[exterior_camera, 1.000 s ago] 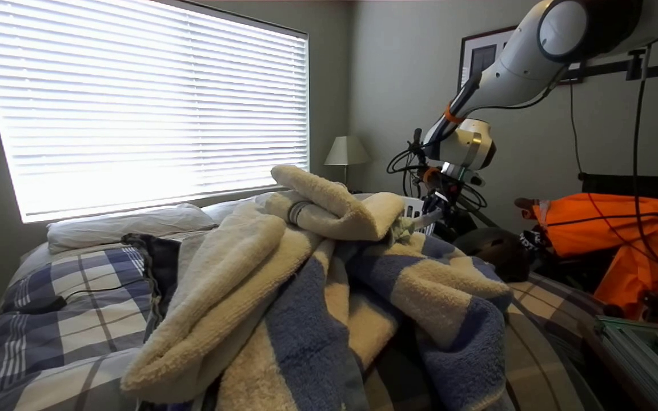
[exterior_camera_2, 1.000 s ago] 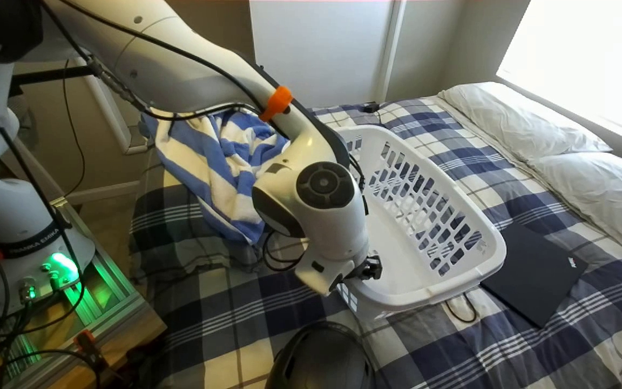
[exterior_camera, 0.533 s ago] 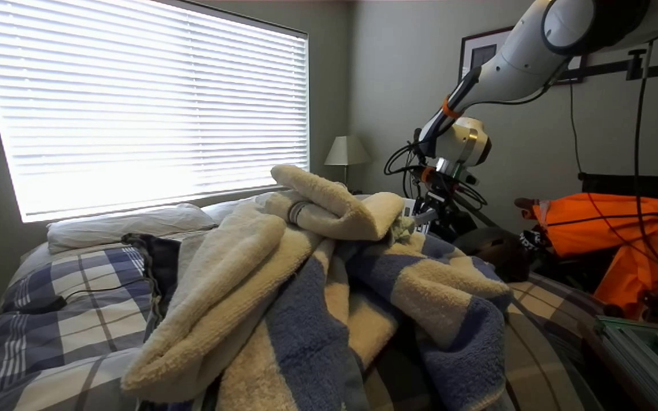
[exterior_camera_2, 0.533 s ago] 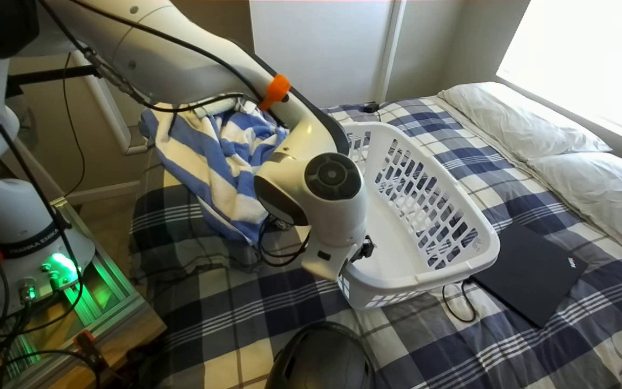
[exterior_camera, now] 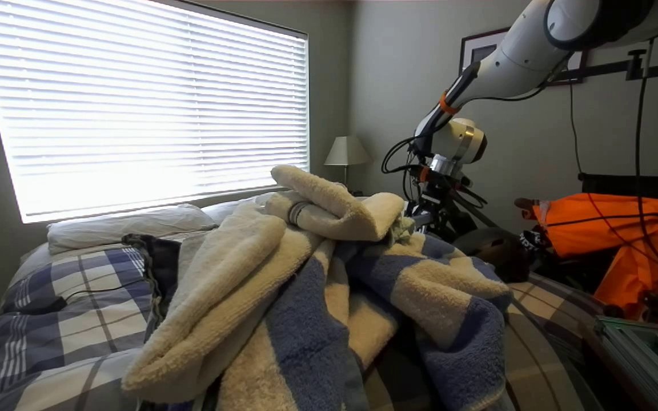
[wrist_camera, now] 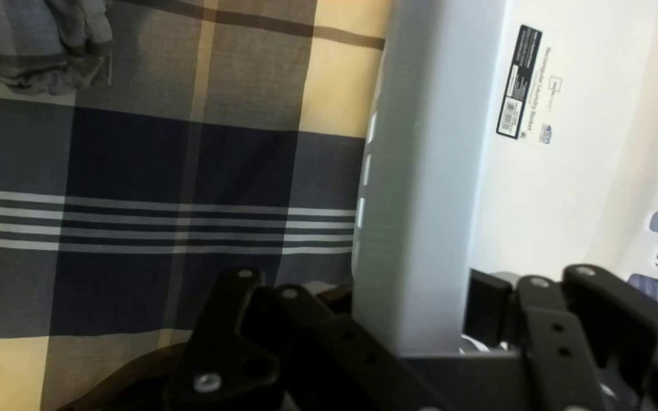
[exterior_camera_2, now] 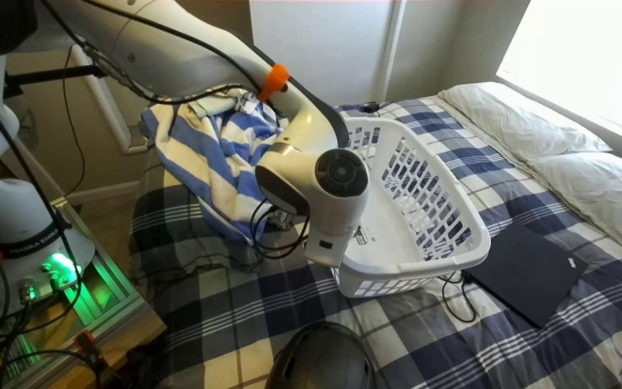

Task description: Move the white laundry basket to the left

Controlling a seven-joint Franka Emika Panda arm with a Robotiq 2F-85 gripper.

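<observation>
Because its thick rim (wrist_camera: 446, 171) is standing proud of the slotted sides, the white laundry basket (exterior_camera_2: 389, 232) is offering the gripper (wrist_camera: 412, 311) a ready ridge to hold. In the wrist view the fingers (wrist_camera: 554, 337) are straddling that rim low in the frame, one outside above the plaid bedding (wrist_camera: 180, 160), one inside above the basket's floor, and they are evidently pinching it between them, so a sideways pull either way will be finding a finger behind the plastic.

In an exterior view the basket is sitting right of centre on the bed (exterior_camera_2: 424, 346), mouth upward. The hold is falling on the long side nearest the robot base (exterior_camera_2: 25, 210), presumably for the shorter reach; the white wrist (exterior_camera_2: 338, 221) is covering the contact itself. Since that hold is lying toward the side's lower end in the frame, a drag will probably be swinging the basket as well as shifting it.

A striped blanket (exterior_camera_2: 219, 167) is lying bunched left of centre. A laptop (exterior_camera_2: 532, 275) is lying just beside the basket's lower right corner, and a dark helmet (exterior_camera_2: 322, 359) is resting apart at bottom centre. Heaped cream fleece (exterior_camera: 220, 285) is hiding nearly all the basket in an exterior view. Whether the underside is bearing fully on the bedding, the views are not showing.
</observation>
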